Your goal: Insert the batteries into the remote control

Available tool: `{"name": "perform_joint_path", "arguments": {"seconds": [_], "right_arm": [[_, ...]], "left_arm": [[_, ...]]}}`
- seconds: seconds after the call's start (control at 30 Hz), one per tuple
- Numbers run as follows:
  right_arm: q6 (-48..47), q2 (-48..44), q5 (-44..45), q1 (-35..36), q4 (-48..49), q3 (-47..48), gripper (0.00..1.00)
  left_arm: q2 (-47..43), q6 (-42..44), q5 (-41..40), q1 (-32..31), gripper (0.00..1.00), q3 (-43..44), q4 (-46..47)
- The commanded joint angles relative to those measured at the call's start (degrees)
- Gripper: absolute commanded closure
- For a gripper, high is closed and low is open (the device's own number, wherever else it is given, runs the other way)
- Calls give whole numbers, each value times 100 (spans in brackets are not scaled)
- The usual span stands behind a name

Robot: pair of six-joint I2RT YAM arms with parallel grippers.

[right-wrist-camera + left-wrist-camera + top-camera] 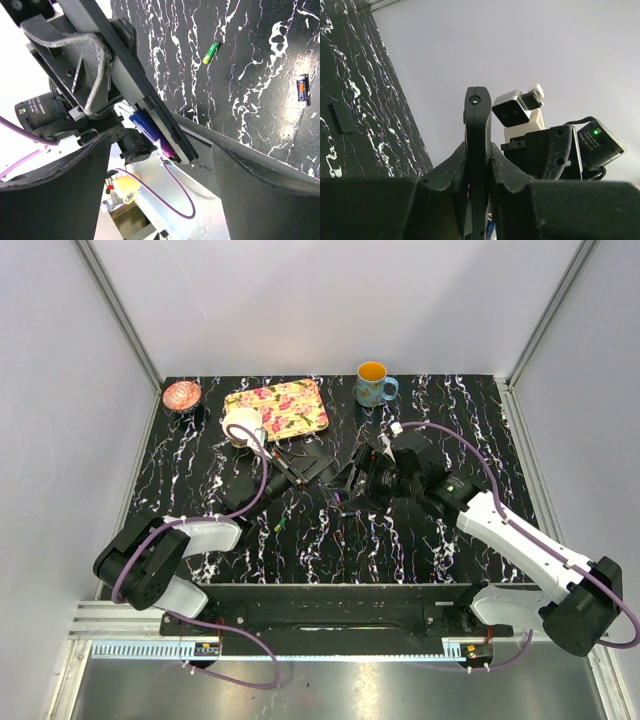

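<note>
**Remote clamped, one cell in the bay**

The left gripper (pixel 477 167) pinches the remote control (pixel 477 127) edge-on, off the table. The right gripper (pixel 160 150) stands wide apart, facing the purple-blue battery (pixel 149 131) in its bay. The green-yellow battery (pixel 211 52) and reddish battery (pixel 301 89) lie loose on the table. They are probably light, rigid and slick, so pinch mid-barrel.

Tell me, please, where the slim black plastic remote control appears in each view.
Top external: the slim black plastic remote control is at centre.
Left wrist: upright at centre, clamped in the left pincer.
Right wrist: slanting across upper left.
Shared landmark: black white-veined marble tabletop.
</note>
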Motion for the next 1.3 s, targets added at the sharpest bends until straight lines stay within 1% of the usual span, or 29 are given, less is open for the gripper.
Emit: {"name": "perform_joint_path", "arguments": {"seconds": [0.0, 0.27, 0.3, 0.5, 0.7, 0.83, 0.97, 1.17, 1.2, 1.27], "right_arm": [[327, 30, -305, -151, 631, -79, 11], [476, 171, -358, -195, 939, -255, 16], [494, 171, -375, -221, 974, -281, 18], [547, 171, -419, -292, 1097, -387, 24], [617, 180, -489, -344, 1238, -501, 25], [600, 198, -542, -353, 1238, -510, 30], [591, 197, -595, -353, 1255, -545, 37], [530, 206, -726, -353, 1264, -572, 44], [521, 224, -753, -353, 1264, -589, 47], [512, 215, -779, -353, 1264, -607, 48]], "left_arm": [[-223, 111, -125, -21, 100, 2, 603], [-170, 50, -134, -13, 100, -33, 761], [-179, 58, -116, -21, 100, -16, 779], [-214, 67, -125, -13, 100, -33, 770], [-214, 67, -125, -13, 100, -51, 779], [-214, 67, -116, -13, 100, -51, 788], [-223, 67, -116, -13, 100, -51, 797], [-231, 58, -107, -13, 100, -33, 788], [-240, 58, -107, -13, 100, -24, 788], [-249, 58, -116, -13, 100, -24, 788]]}}
